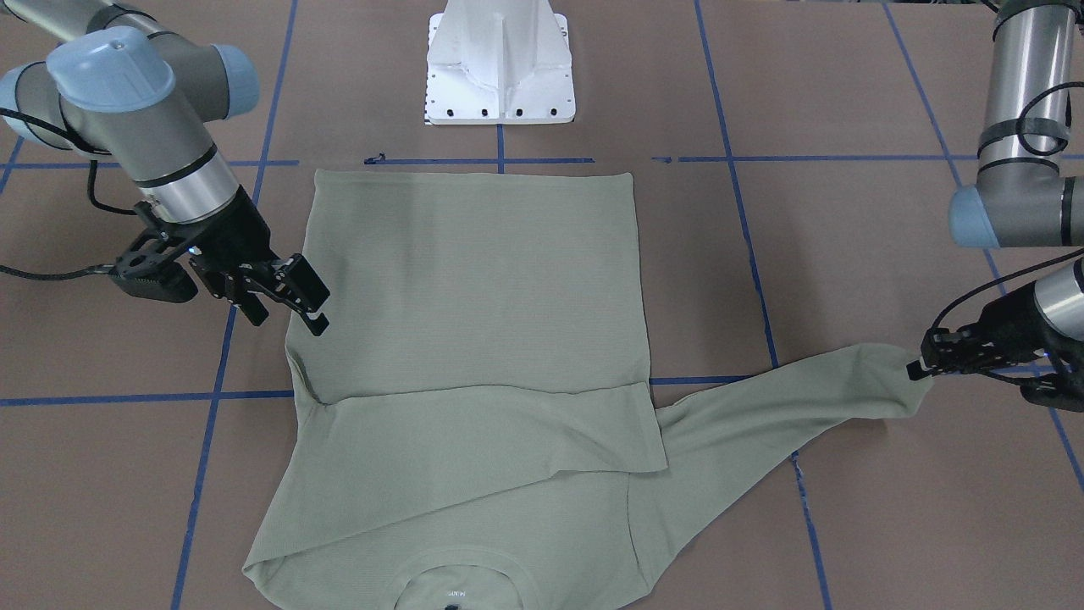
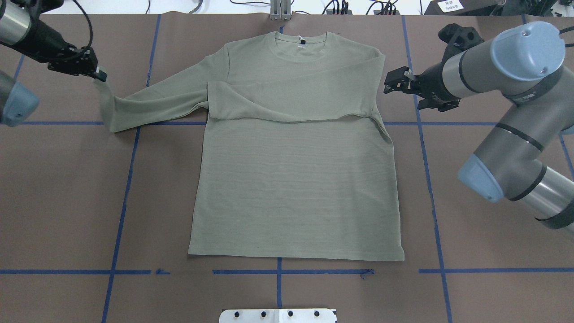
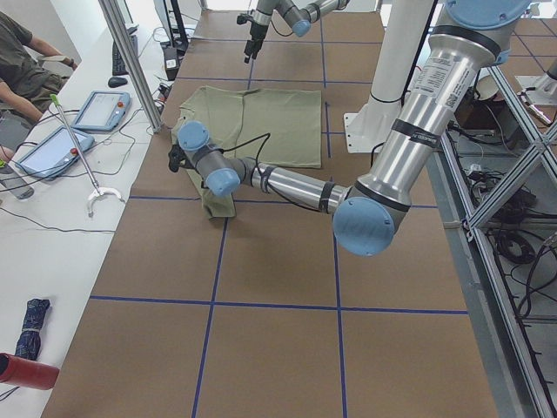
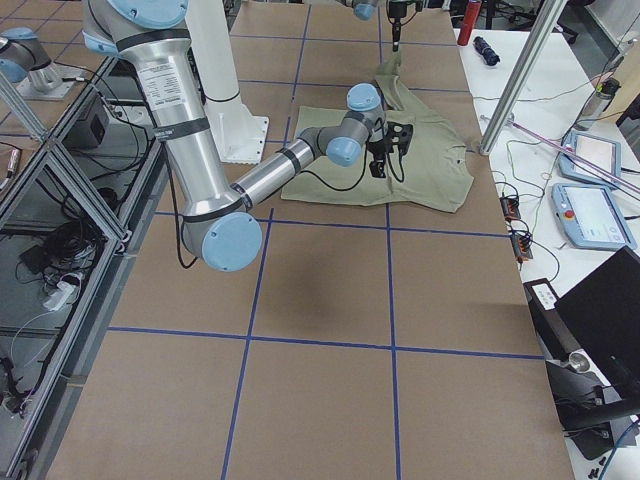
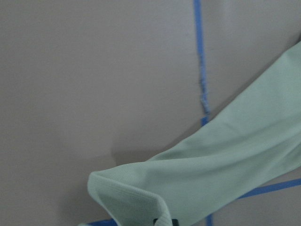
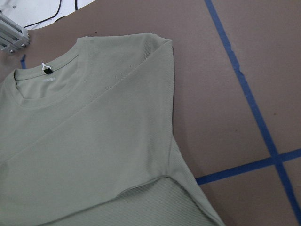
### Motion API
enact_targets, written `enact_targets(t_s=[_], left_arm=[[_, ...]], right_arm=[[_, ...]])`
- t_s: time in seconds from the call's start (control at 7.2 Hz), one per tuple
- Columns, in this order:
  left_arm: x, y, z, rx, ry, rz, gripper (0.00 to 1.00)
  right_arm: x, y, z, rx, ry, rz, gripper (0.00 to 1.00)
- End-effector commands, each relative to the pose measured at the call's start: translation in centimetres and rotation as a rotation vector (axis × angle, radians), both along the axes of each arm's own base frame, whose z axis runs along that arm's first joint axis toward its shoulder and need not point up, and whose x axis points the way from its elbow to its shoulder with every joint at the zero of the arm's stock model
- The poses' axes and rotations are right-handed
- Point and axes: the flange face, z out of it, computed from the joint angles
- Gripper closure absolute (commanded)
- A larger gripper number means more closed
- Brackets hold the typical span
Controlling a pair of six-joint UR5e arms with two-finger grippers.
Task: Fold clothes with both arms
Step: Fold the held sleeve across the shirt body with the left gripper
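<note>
One sage-green long-sleeved shirt (image 2: 296,188) lies flat in the middle of the brown table cover (image 2: 58,202), which blue tape lines (image 2: 67,271) divide into large squares. Its ribbed collar (image 2: 300,45) is on the side away from the white pedestal base (image 1: 500,76). One sleeve (image 2: 269,107) is folded across the chest. The other sleeve (image 2: 157,103) stretches out sideways, and the left gripper (image 2: 97,74) pinches its cuff, which is raised well off the surface. The right gripper (image 1: 288,320) has its fingers spread and holds nothing; it hangs just beside the shirt's edge, below the shoulder. Along the far side of the table there is a white bench (image 3: 52,226) with two teach pendants (image 3: 100,109) and cables, and a seated person (image 3: 22,52) is at it.
</note>
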Motion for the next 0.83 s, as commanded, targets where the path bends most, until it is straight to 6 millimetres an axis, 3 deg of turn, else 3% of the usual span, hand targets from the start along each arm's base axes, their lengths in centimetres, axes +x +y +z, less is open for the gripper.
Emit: enact_targets(t_s=[0.0,0.14,0.28,0.42,0.56,0.69], left_arm=[[12.6,3.9,-15.8,-0.107,0.117,-0.069,1.00],[19.7,5.3,-22.1,-0.089,0.156,-0.151,1.00],[25.5,4.0,-27.5,-0.110,0.187,-0.209,1.00],[29.9,2.0,-32.3,-0.118,0.216,-0.257,1.00],[33.2,1.4,-35.6,-0.093,0.225,-0.321,1.00],[35.9,2.9,-36.8,-0.071,0.238,-0.336,1.00]], right_arm=[[6.7,0.2,4.4,0.023,0.043,-0.041,0.00],[9.4,0.6,6.3,0.043,0.076,-0.041,0.00],[10.6,0.7,7.8,0.063,0.107,-0.060,0.00],[11.6,0.9,8.8,0.061,0.121,-0.058,0.00],[11.8,0.9,8.9,0.059,0.122,-0.057,0.00],[11.8,1.0,8.9,0.058,0.123,-0.057,0.00]])
